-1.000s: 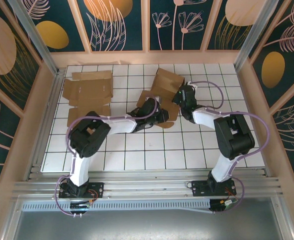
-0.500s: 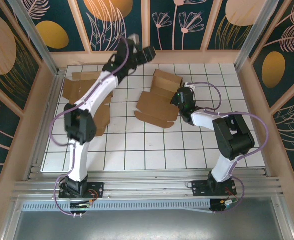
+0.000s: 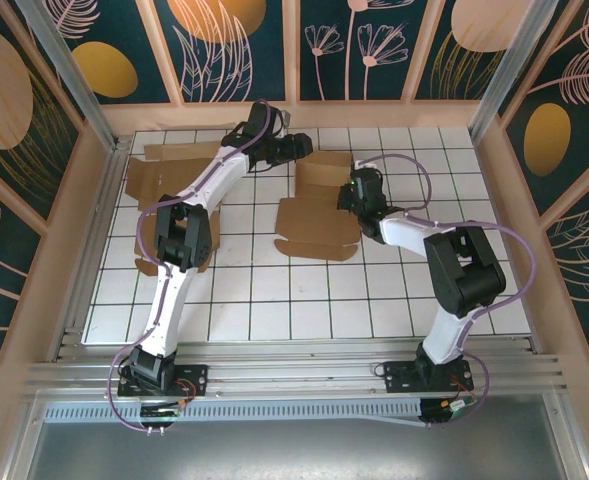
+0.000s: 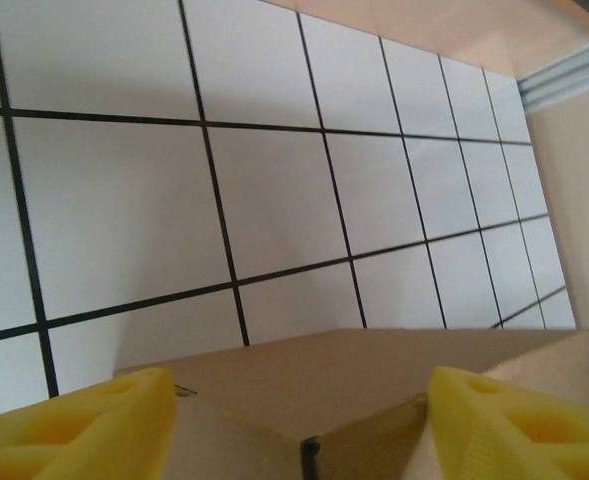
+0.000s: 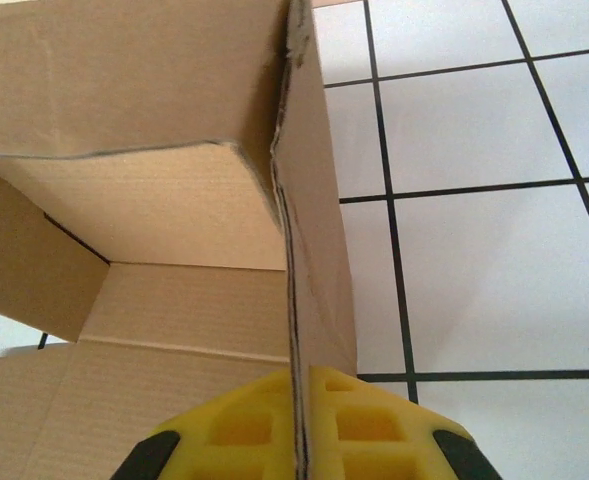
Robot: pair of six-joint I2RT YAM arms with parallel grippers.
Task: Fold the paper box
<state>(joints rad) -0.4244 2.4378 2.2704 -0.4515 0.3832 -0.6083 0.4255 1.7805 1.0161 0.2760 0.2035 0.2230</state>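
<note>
Paper box (image 3: 319,210) wall sits clamped in our right gripper (image 5: 296,400), clear at its wrist, not overhead; left gripper (image 4: 299,420) gapes wide, contact cut off

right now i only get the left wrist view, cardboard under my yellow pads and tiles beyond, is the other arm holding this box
observer: yes, the right arm has its jaws shut on an upright wall of the box
operator: is it folded shut
observer: no, from the top it is open, its near part flat on the table
operator: any other cardboard around
observer: a second flat sheet lies at the far left, apart from the box
</note>
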